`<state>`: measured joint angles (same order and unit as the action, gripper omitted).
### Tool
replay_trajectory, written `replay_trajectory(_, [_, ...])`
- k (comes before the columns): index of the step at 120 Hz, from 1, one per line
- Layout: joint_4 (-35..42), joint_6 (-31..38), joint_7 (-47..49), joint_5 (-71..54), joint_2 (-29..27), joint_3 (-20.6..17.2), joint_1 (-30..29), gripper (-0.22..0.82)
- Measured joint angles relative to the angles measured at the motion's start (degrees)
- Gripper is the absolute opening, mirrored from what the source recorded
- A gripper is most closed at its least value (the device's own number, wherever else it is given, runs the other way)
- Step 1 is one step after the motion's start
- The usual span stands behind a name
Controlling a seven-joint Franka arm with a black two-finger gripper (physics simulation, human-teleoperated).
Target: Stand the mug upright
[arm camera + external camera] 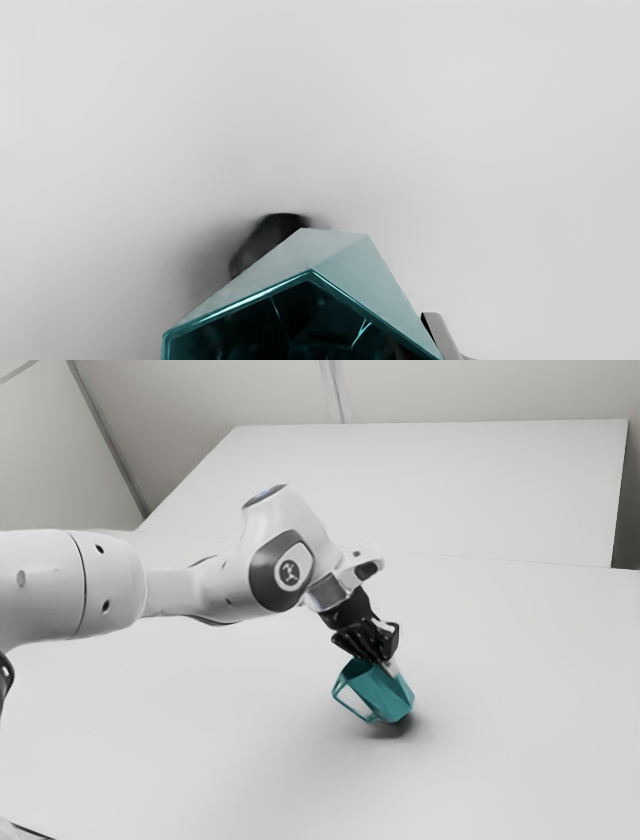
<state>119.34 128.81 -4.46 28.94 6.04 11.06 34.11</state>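
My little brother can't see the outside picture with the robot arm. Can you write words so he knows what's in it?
A black gripper on a white robot arm reaches down to the open end of a tilted teal mug. The mug's handle is toward the exterior view's left, and a pale table spreads out around.

We're seeing bright, soft, colourless light washing over the tabletop [200, 760], and we're catching a dark, soft-edged shadow [405, 730] pooling under the mug [385, 695]; in the wrist view, glints are running along its rim [240, 301] while its inside [320, 325] is showing near-black.
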Motion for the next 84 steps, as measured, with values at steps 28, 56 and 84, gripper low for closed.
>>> replay_trajectory(28, [0.3,-4.2,3.1,-14.0,-1.7,0.1,-6.0,-0.18])
replay_trajectory(56, [-1.1,-6.7,5.3,-24.3,-1.2,0.1,-12.1,-0.18])
replay_trajectory(84, [-3.8,-4.2,6.5,-30.0,3.1,-0.5,-15.1,-0.18])
